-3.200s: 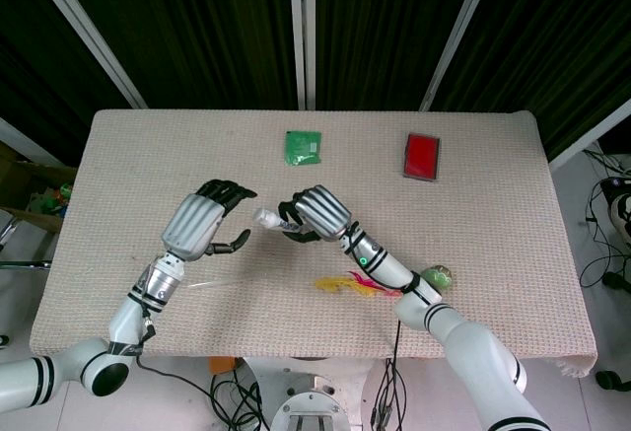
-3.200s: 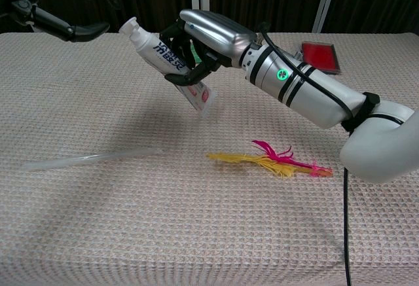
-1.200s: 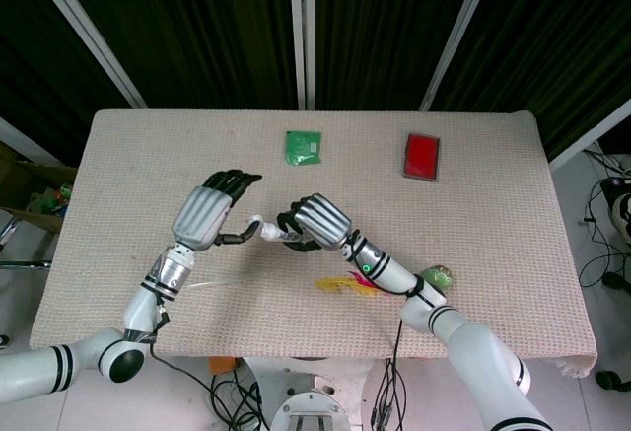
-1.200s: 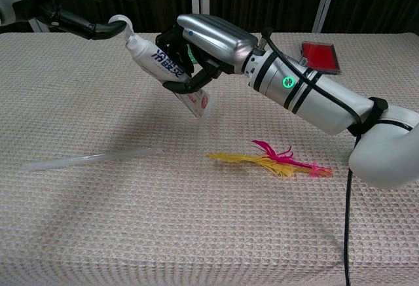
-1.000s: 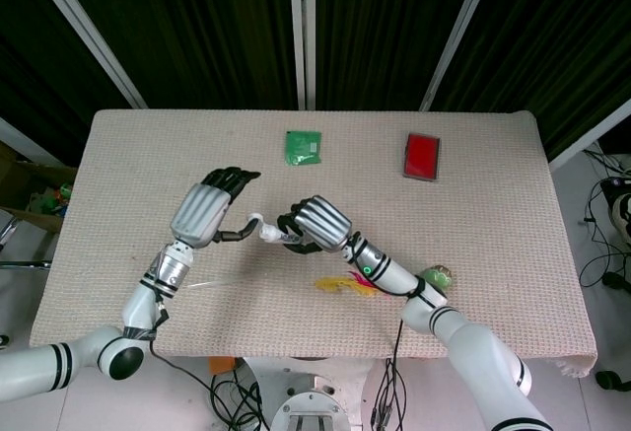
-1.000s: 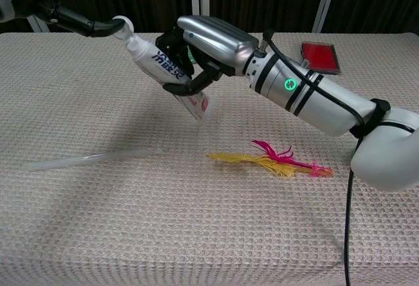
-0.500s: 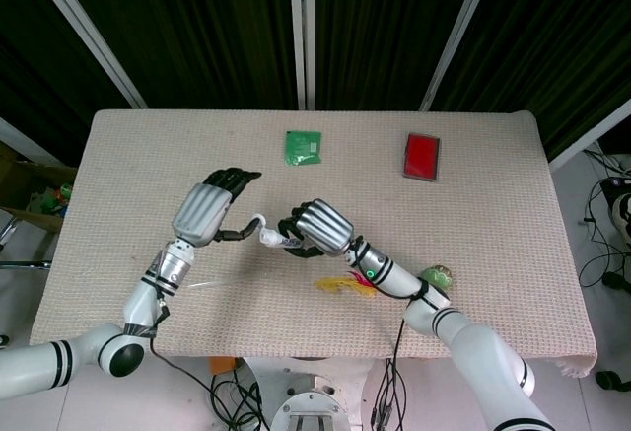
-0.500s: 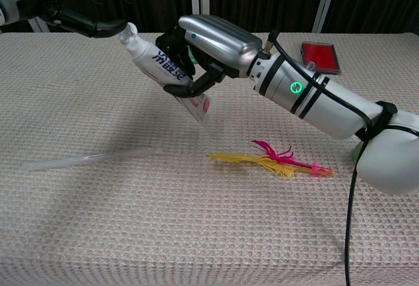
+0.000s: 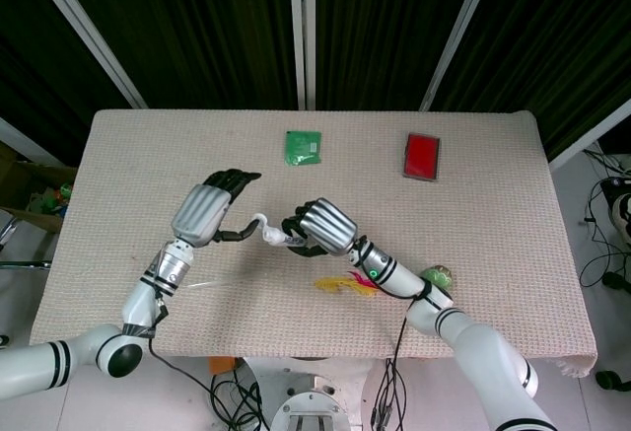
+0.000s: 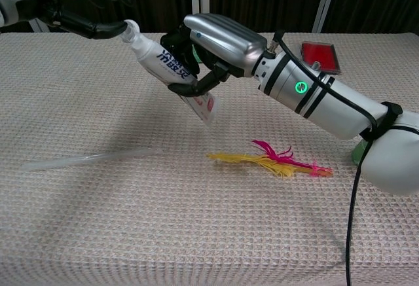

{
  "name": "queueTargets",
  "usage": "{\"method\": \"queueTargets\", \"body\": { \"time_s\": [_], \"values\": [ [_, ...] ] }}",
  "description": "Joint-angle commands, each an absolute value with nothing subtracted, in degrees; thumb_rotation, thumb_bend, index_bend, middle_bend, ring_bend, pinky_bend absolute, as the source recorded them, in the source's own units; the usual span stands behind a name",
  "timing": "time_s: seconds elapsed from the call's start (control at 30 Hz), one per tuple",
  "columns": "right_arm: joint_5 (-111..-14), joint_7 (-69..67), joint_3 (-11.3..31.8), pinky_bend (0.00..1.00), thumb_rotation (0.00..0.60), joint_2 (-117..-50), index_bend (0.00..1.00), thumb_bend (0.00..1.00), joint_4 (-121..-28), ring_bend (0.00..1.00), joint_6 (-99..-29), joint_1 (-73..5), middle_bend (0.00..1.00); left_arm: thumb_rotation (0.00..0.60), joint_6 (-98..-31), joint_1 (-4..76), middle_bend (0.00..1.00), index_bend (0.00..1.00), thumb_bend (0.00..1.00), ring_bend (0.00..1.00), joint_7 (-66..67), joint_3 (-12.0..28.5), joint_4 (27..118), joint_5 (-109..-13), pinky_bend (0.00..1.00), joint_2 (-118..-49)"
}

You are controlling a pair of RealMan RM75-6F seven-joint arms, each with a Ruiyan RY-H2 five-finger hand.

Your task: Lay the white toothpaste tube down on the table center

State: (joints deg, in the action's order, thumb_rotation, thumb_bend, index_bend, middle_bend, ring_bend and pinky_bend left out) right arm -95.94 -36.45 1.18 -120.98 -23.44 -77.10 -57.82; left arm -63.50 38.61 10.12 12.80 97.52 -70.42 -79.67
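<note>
My right hand [image 10: 219, 40] grips the white toothpaste tube [image 10: 163, 60] around its lower half and holds it tilted in the air over the table's middle [image 10: 196, 201]. The cap points up and to the left; the crimped red end points down. From above, the tube [image 9: 268, 234] shows between the two hands, with the right hand [image 9: 323, 226] just to its right. My left hand [image 9: 202, 214] hovers to the left with its fingers spread; its thumb tip [image 10: 114, 29] touches the cap.
A yellow and pink feather [image 10: 268, 160] lies just below the tube's right side. A clear thin stick [image 10: 88, 160] lies at the left front. A green packet [image 9: 303, 147] and a red box [image 9: 422, 156] sit at the back; a green ball [image 9: 438, 276] is beside my right forearm.
The left hand moved in from the left until its thumb met the cap. The right hand with the tube drifted slightly right and toward the front edge.
</note>
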Motion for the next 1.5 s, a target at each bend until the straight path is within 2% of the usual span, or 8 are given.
{"method": "queueTargets", "body": {
  "time_s": [0.03, 0.4, 0.73, 0.83, 0.97, 1.1, 1.17, 1.5],
  "values": [
    [-95.98, -35.71, 1.09, 0.78, 0.600, -120.19, 0.98, 0.91, -23.70, 0.64, -76.61, -57.86, 0.78, 0.385, -64.75, 37.83, 0.18, 0.14, 0.35, 0.13, 9.60, 12.79, 98.60, -71.44, 0.19, -78.49],
    [-97.10, -23.54, -0.55, 0.78, 0.600, -110.40, 0.98, 0.91, -32.11, 0.64, -69.63, -59.68, 0.78, 0.385, -69.84, 33.54, 0.18, 0.14, 0.34, 0.13, 10.28, 10.42, 102.09, -74.82, 0.19, -74.16],
    [-91.60, -1.61, 0.24, 0.75, 0.600, -102.48, 0.95, 0.84, -44.91, 0.64, -50.65, -61.35, 0.74, 0.386, -70.61, 30.76, 0.18, 0.14, 0.34, 0.13, 8.79, 8.61, 101.83, -74.27, 0.19, -73.25],
    [-88.19, 5.70, 1.80, 0.70, 0.600, -102.75, 0.87, 0.77, -46.21, 0.61, -46.63, -60.96, 0.70, 0.387, -70.76, 30.15, 0.18, 0.14, 0.34, 0.13, 8.51, 8.23, 101.65, -74.27, 0.19, -73.24],
    [-82.70, 12.50, 4.66, 0.59, 0.600, -103.66, 0.56, 0.48, -47.45, 0.47, -43.28, -59.97, 0.54, 0.386, -70.74, 29.60, 0.18, 0.14, 0.35, 0.13, 8.11, 8.08, 101.24, -74.05, 0.19, -73.18],
    [-78.48, 15.84, 7.04, 0.49, 0.600, -103.96, 0.30, 0.31, -49.43, 0.36, -41.79, -59.25, 0.41, 0.385, -70.84, 29.30, 0.18, 0.14, 0.35, 0.13, 7.75, 8.31, 101.08, -74.11, 0.18, -73.10],
    [-76.90, 16.88, 7.80, 0.45, 0.600, -103.93, 0.20, 0.25, -50.27, 0.32, -40.88, -59.15, 0.36, 0.385, -70.80, 29.25, 0.18, 0.14, 0.34, 0.13, 7.66, 8.42, 101.06, -74.17, 0.18, -73.16],
    [-72.79, 17.76, 9.79, 0.34, 0.600, -98.87, 0.00, 0.18, -58.37, 0.17, -42.59, -56.12, 0.21, 0.383, -71.40, 28.13, 0.18, 0.14, 0.34, 0.13, 8.25, 8.77, 101.26, -73.60, 0.18, -71.32]
  ]
}}
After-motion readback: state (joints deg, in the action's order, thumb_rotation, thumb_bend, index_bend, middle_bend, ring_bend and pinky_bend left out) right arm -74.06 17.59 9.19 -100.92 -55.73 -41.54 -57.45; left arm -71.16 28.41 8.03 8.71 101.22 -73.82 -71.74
